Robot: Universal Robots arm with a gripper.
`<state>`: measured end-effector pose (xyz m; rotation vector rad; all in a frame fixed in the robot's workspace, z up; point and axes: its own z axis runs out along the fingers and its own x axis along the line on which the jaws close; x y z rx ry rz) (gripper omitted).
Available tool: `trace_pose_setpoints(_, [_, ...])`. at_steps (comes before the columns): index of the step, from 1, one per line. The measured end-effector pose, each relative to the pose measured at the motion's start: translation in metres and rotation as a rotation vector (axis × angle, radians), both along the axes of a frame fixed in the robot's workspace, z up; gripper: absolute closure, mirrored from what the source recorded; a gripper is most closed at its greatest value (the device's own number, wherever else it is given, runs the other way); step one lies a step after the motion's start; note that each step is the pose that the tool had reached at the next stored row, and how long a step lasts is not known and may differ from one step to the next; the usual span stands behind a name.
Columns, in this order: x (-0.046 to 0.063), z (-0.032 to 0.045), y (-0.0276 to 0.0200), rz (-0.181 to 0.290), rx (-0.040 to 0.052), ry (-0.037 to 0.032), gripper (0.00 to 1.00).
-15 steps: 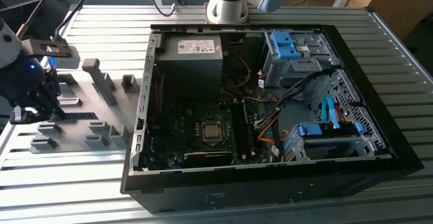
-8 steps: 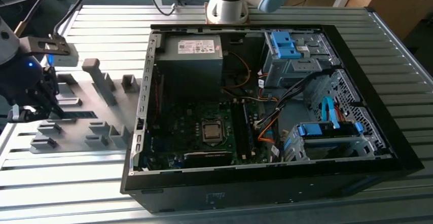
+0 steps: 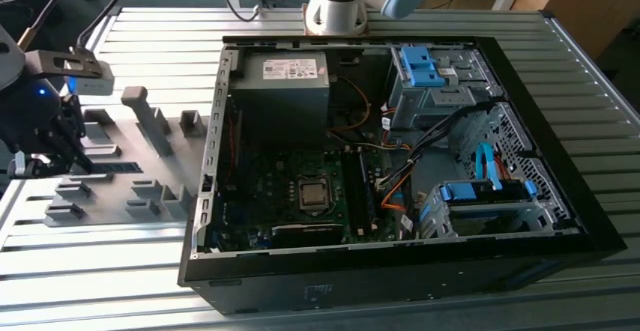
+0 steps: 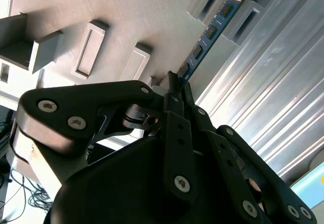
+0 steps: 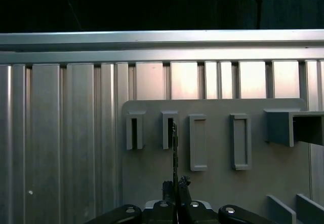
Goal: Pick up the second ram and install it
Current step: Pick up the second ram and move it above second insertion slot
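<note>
While the gripper [image 4: 176, 82] is hanging low over the grey tray [image 3: 125, 200] at the exterior view's left, its jaws are pinching the near end of the second ram [image 4: 210, 31]. In both wrist views the fingertips [image 4: 177, 112] are pressing in from either side of the thin board.

In the second wrist view the stick is showing its blue-green face and a row of dark chips. It is running away from the jaws, with its far end sitting between two upright holder blocks [image 4: 243, 19] of the tray.

In the first wrist view the stick is appearing edge-on as a narrow dark line. It is running from the jaws past the side of the slotted block [image 5: 168, 130] second from the tray's edge. I cannot tell whether its lower edge is touching the tray floor.

The tray is lying flat on the ribbed aluminium worktop [image 3: 90, 260]. It is just beside the open computer case [image 3: 400, 278], which is taking up the middle of the exterior view, with its motherboard [image 3: 255, 189] facing up. The arm's base [image 3: 335, 9] is standing beyond the case.
</note>
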<state>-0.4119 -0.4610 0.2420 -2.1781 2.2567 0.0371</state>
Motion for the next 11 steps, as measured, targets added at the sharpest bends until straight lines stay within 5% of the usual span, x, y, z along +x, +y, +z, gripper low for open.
trace_pose_setpoints(11, [0.0,0.0069,0.0,0.0,0.0,0.0,0.86])
